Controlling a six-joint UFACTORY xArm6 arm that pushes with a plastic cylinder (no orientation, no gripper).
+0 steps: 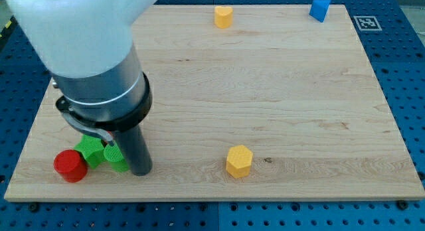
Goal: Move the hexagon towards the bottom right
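Observation:
The yellow hexagon (239,160) lies near the view's bottom, a little right of centre on the wooden board (265,91). My tip (141,171) is at the bottom left, well left of the hexagon and apart from it. It stands against the right side of a green block (117,158). A second green block (89,151), star-like, sits just left of that, and a red cylinder (70,166) lies at its left. The arm's body hides part of the green blocks.
A yellow heart-like block (223,16) lies near the top edge, centre. A blue block (319,10) sits at the top right corner. The board's bottom edge runs close below the hexagon. A blue perforated table surrounds the board.

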